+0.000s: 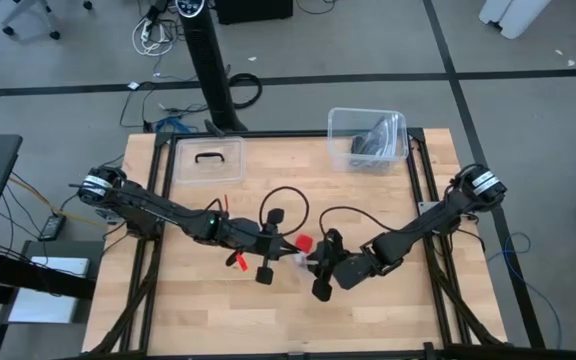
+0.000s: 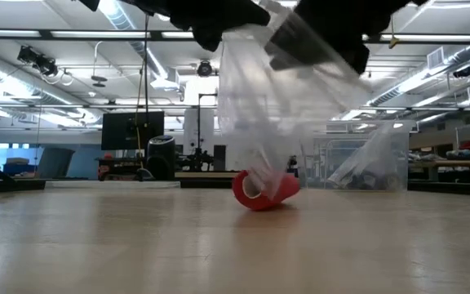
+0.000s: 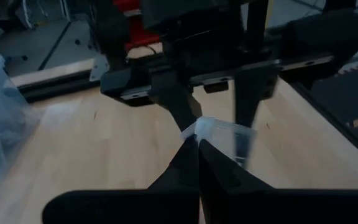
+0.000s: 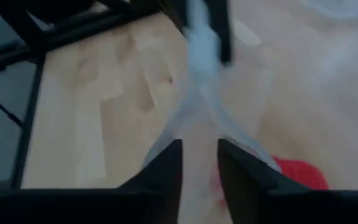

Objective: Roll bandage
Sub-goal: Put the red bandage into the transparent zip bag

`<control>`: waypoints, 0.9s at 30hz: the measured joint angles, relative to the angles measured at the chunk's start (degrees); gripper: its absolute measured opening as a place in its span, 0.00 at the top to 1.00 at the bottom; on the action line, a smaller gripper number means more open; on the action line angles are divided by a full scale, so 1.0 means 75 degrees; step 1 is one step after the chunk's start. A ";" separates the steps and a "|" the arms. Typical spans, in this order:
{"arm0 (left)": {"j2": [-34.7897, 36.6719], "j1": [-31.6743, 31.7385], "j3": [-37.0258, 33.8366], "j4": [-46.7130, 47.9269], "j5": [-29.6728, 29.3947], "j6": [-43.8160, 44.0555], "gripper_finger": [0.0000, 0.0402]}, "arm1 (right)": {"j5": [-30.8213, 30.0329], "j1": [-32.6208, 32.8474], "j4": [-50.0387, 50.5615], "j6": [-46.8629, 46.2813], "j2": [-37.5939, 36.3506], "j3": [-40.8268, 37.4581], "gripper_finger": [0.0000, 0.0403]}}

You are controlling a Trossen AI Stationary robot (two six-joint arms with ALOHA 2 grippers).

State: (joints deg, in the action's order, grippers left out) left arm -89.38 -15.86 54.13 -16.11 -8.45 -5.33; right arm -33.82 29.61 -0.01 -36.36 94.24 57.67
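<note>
I see the bandage (image 2: 264, 191), a bright red fabric strip wound into a short stubby roll, lying on its side on the wood, its hollow end showing. It sits just below and between both sets of jaws.

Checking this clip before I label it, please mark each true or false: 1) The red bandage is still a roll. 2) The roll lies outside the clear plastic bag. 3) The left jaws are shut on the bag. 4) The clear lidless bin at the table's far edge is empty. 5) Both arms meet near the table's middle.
1) True: the bright red fabric bandage lies on the wooden table as a stubby roll.
2) False: it sits in the bottom of the clear crinkly plastic bag.
3) True: the left gripper pinches the bag's edge.
4) False: the clear plastic bin holds dark items.
5) True: the right gripper is there too, jaws apart astride the bag.
</note>
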 joint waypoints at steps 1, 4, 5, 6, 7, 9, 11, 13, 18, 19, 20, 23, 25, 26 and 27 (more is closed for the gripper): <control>0.0000 0.0000 0.0000 -0.0077 -0.0001 -0.0014 1.00 | 0.0003 0.0001 -0.0001 0.0129 -0.0028 0.0059 0.69; 0.0000 0.0063 0.0000 -0.0450 0.0000 -0.0040 1.00 | 0.0300 0.0000 -0.0002 0.0598 -0.0042 0.0261 0.66; 0.0000 0.0104 0.0000 -0.0593 0.0000 -0.0065 1.00 | 0.0396 0.0000 0.0026 0.0724 -0.0042 0.0334 0.67; 0.0000 0.0142 0.0000 -0.0715 -0.0003 -0.0108 1.00 | 0.0465 -0.0009 0.0029 0.0812 -0.0042 0.0405 0.69; 0.0000 0.0172 0.0000 -0.0800 -0.0008 -0.0177 1.00 | 0.0500 -0.0012 0.0062 0.0846 -0.0042 0.0469 0.72; 0.0000 0.0218 0.0000 -0.0892 -0.0014 -0.0231 1.00 | 0.0523 -0.0012 0.0467 0.0874 -0.0110 0.0601 0.81; 0.0002 0.0217 0.0000 -0.0909 -0.0045 -0.0235 1.00 | 0.0500 0.0002 0.0877 0.0861 -0.0240 0.0739 0.93; 0.0003 0.0216 0.0000 -0.0845 -0.0039 -0.0237 1.00 | 0.0262 0.0082 0.1296 0.0812 -0.0469 0.0804 0.98; 0.0003 0.0182 0.0000 -0.0812 -0.0038 -0.0020 1.00 | 0.0090 0.0102 0.1652 0.0563 -0.0820 0.0815 0.99; 0.0003 0.0176 0.0000 -0.0809 -0.0038 0.0005 1.00 | 0.0173 0.0098 0.1683 0.0573 -0.0807 0.0815 0.99; 0.0003 0.0163 0.0000 -0.0809 -0.0053 0.0033 1.00 | 0.0244 0.0060 0.1723 0.0570 -0.0756 0.0815 0.99; 0.0003 0.0151 0.0000 -0.0858 -0.0416 0.0073 1.00 | 0.0411 -0.0086 0.1936 0.0349 -0.0571 0.0812 0.99; 0.0003 0.0143 0.0000 -0.0852 -0.0608 0.0164 1.00 | 0.0522 -0.0170 0.1943 0.0257 -0.0432 0.0812 0.98; 0.0000 0.0146 0.0000 -0.0861 -0.0637 0.0187 1.00 | 0.0513 -0.0226 0.1945 0.0251 -0.0353 0.0804 0.97; -0.0031 0.0146 0.0000 -0.0907 -0.0661 0.0199 1.00 | 0.0512 -0.0277 0.1804 0.0254 -0.0291 0.0808 0.96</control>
State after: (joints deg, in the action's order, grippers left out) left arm -89.62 -14.76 54.13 -22.92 -13.40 -3.84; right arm -29.98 27.53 13.52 -34.46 92.06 63.74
